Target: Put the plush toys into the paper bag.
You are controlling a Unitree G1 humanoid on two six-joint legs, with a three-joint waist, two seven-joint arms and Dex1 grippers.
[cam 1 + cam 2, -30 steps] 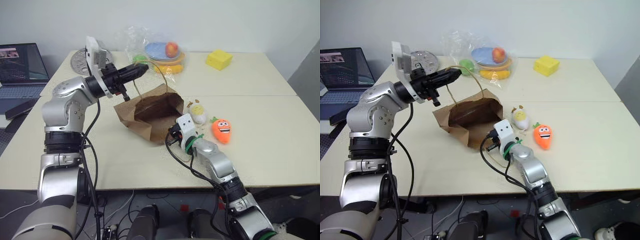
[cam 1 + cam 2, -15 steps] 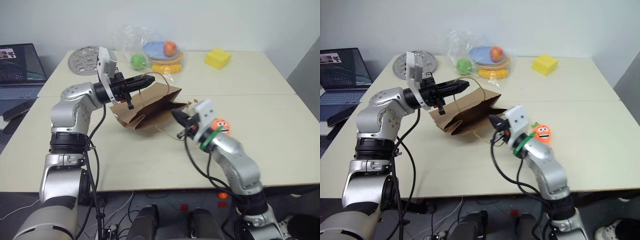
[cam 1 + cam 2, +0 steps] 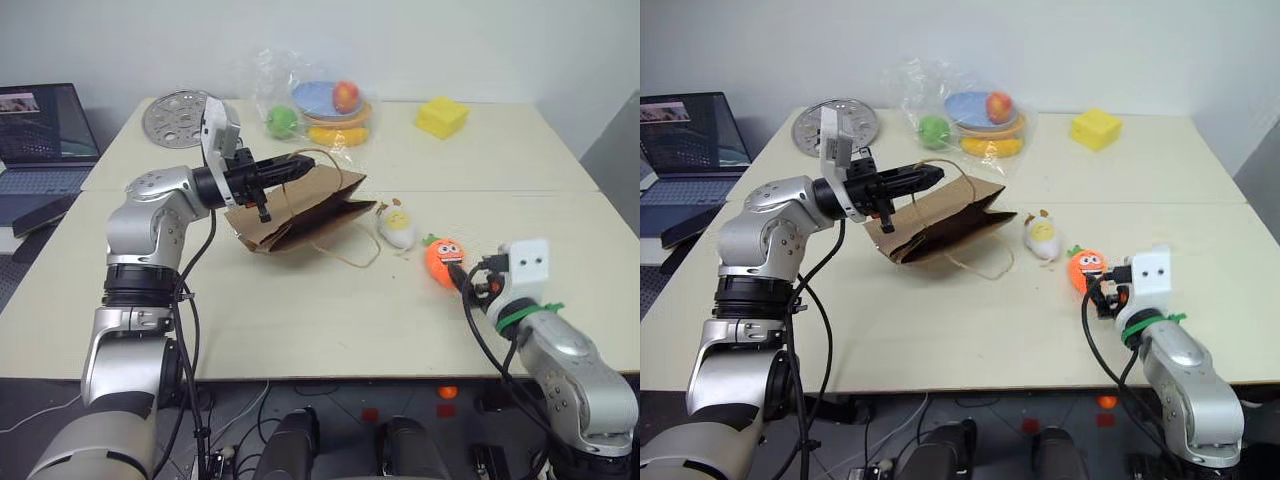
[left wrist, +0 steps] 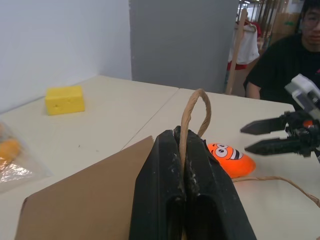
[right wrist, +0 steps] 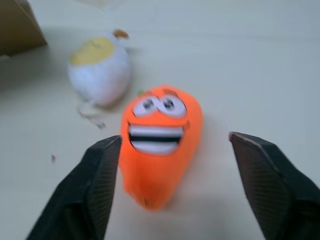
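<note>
Carrot toy (image 3: 443,260) lies face-up on the table (image 3: 300,320), at 3 o'clock from the paper bag (image 3: 300,212) and well clear of it. Egg toy (image 3: 397,227) sits between them, just beside the carrot at its 10 o'clock, touching neither.

Right gripper (image 5: 175,192) has its fingers spread wide, empty, one on each side of the carrot's lower half, no contact visible; in the head view it sits just at the carrot's 4 o'clock.

Left gripper (image 4: 186,172) is clamped tight on one beige bag handle (image 4: 192,117), lifting the bag's top edge; the bag's far side rests on the table, mouth mostly collapsed flat. Second handle loop (image 3: 350,255) trails on the table toward the egg.

Yellow block (image 3: 441,117) sits at 2 o'clock from the paper bag, fruit bag (image 3: 315,105) at 12, laptop (image 3: 40,130) at 9.
</note>
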